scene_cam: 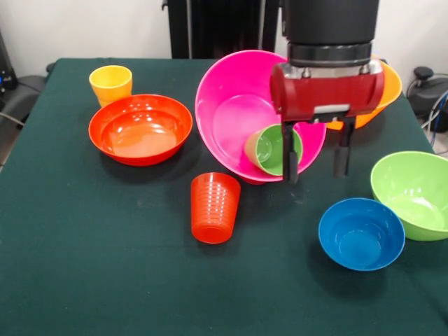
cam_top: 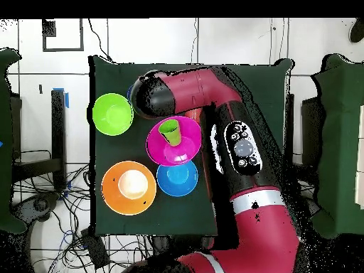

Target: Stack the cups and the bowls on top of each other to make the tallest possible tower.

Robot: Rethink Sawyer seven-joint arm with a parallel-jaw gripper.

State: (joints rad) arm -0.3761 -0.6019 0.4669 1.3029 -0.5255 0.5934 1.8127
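Hand in front of the tilted pink bowl, empty.

We see the hand (scene_cam: 316,159) hanging with its two fingers spread apart and nothing between them, just in front of the large pink bowl (scene_cam: 231,112), which leans on its side on the green desk (scene_cam: 105,266). The light green cup (scene_cam: 273,150) lies inside that bowl. The ribbed orange-red cup (scene_cam: 214,207) stands upright near it; the blue bowl (scene_cam: 360,234), lime bowl (scene_cam: 413,192), red-orange bowl (scene_cam: 140,129) and yellow cup (scene_cam: 110,84) sit apart.
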